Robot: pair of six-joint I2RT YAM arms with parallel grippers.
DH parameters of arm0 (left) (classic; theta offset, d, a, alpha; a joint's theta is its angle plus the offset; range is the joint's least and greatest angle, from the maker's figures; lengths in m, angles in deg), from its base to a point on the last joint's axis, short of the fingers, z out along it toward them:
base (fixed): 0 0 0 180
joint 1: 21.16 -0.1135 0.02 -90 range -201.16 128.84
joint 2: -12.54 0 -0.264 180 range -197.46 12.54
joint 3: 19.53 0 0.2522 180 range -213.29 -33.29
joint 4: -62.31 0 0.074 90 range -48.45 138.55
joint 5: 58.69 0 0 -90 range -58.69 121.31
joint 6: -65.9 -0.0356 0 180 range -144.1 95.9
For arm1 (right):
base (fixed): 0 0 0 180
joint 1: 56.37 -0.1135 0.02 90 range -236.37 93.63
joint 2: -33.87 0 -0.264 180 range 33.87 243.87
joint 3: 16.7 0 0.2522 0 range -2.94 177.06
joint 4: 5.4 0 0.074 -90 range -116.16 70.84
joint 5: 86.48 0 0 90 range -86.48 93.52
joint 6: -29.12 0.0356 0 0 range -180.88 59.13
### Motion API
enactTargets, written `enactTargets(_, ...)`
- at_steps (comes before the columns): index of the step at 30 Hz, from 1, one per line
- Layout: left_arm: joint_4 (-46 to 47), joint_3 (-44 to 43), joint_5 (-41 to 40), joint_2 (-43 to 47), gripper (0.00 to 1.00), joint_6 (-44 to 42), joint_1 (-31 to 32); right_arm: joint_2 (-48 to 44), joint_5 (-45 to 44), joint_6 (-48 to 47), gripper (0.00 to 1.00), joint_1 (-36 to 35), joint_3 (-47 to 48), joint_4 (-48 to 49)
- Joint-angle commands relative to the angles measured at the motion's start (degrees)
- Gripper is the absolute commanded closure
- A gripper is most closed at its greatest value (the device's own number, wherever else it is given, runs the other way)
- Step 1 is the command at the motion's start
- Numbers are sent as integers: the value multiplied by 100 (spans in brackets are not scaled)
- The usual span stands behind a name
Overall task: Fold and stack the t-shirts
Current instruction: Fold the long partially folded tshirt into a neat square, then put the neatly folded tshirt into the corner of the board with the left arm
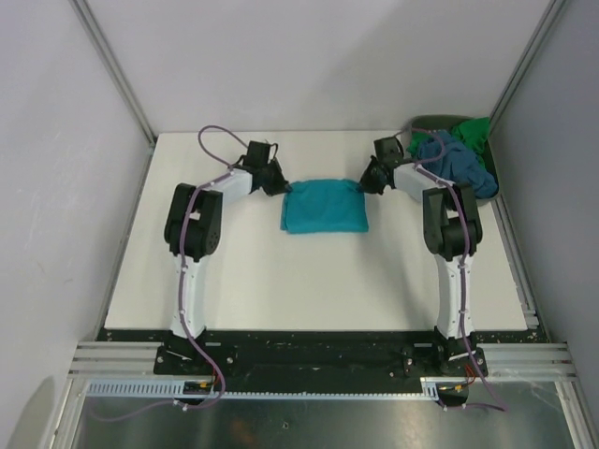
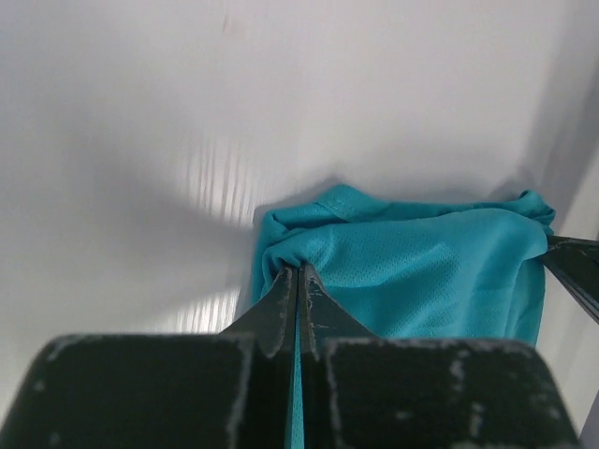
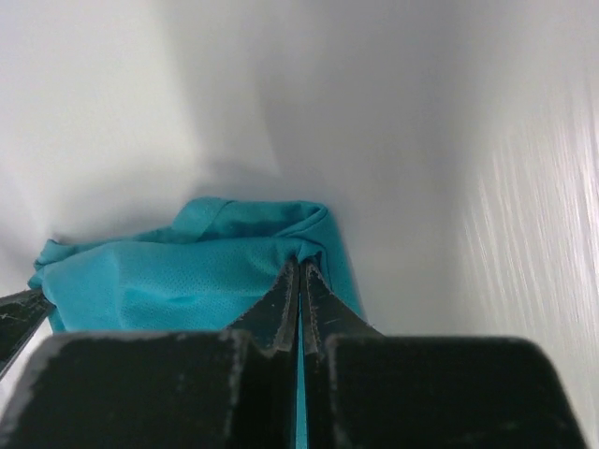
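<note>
The teal t-shirt (image 1: 324,207) lies folded into a small rectangle at the middle of the table. My left gripper (image 1: 282,187) is shut on its far left corner, and the left wrist view shows cloth (image 2: 421,271) pinched between the fingertips (image 2: 298,271). My right gripper (image 1: 365,185) is shut on its far right corner, and the right wrist view shows cloth (image 3: 187,267) bunched at the fingertips (image 3: 299,267). A slate-blue t-shirt (image 1: 459,164) and a bright green t-shirt (image 1: 468,129) lie heaped at the back right.
The grey-green bin (image 1: 494,164) holding the two other shirts stands at the table's back right corner against the frame post. White walls close the back and sides. The white tabletop (image 1: 309,281) extends toward the front edge.
</note>
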Motion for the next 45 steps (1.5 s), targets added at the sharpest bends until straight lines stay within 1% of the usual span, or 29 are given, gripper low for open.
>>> enactTargets(1, -178, 1208, -366, 1050, 100, 175, 265, -866, -19, 127, 100, -233, -1584, 126)
enactTargets(6, -16, 2985, -805, 2371, 100, 389, 548, -1753, -222, 247, 100, -637, -2827, 135)
enactTargets(9, 74, 3919, -955, 3282, 100, 457, 621, -2277, -400, 317, 100, -874, -3292, -31)
enactTargets(12, 92, 4576, -1045, 4132, 100, 434, 666, -2859, -693, 390, 100, -1135, -3565, -270)
enactTargets(16, 87, 5118, -1082, 4925, 100, 403, 673, -3493, -1150, 483, 100, -1498, -3640, -645)
enactTargets(20, 92, 5364, -1035, 5353, 100, 388, 670, -3868, -1294, 533, 100, -1588, -3649, -790)
enactTargets(23, 92, 5239, -1016, 5333, 100, 282, 624, -3975, -1263, 508, 100, -1517, -3641, -683)
enactTargets(26, 102, 4918, -887, 4972, 100, 114, 480, -3929, -1145, 442, 100, -1341, -3612, -451)
enactTargets(28, 135, 4533, -745, 4549, 100, -135, 405, -3800, -1035, 380, 100, -1179, -3574, -256)
enactTargets(30, 157, 4134, -671, 4028, 100, -342, 349, -3557, -825, 277, 96, -995, -3543, 55)
enactTargets(31, 182, 3962, -630, 3799, 99, -415, 305, -3414, -718, 221, 92, -919, -3499, 175)
enactTargets(32, 199, 3797, -566, 3579, 95, -473, 261, -3268, -656, 167, 86, -855, -3438, 257)
enactTargets(33, 208, 3631, -490, 3398, 90, -529, 204, -3133, -620, 114, 78, -801, -3359, 281)
enactTargets(35, 214, 3354, -288, 3142, 70, -638, 95, -2966, -517, 21, 61, -697, -3179, 233)
enactTargets(37, 209, 3134, -66, 3085, 51, -767, 8, -2940, -506, -99, 50, -626, -2965, 82)
enactTargets(39, 206, 3068, 16, 3242, 41, -854, -33, -3015, -616, -214, 46, -605, -2755, -153)
enactTargets(41, 177, 3163, 76, 3527, 37, -863, -44, -3170, -725, -272, 46, -625, -2650, -359)
enactTargets(43, 134, 3464, 130, 3886, 39, -717, -42, -3356, -833, -286, 50, -716, -2617, -615)
enactTargets(45, 123, 3950, 230, 4279, 44, -554, 40, -3529, -926, -286, 53, -891, -2640, -892)
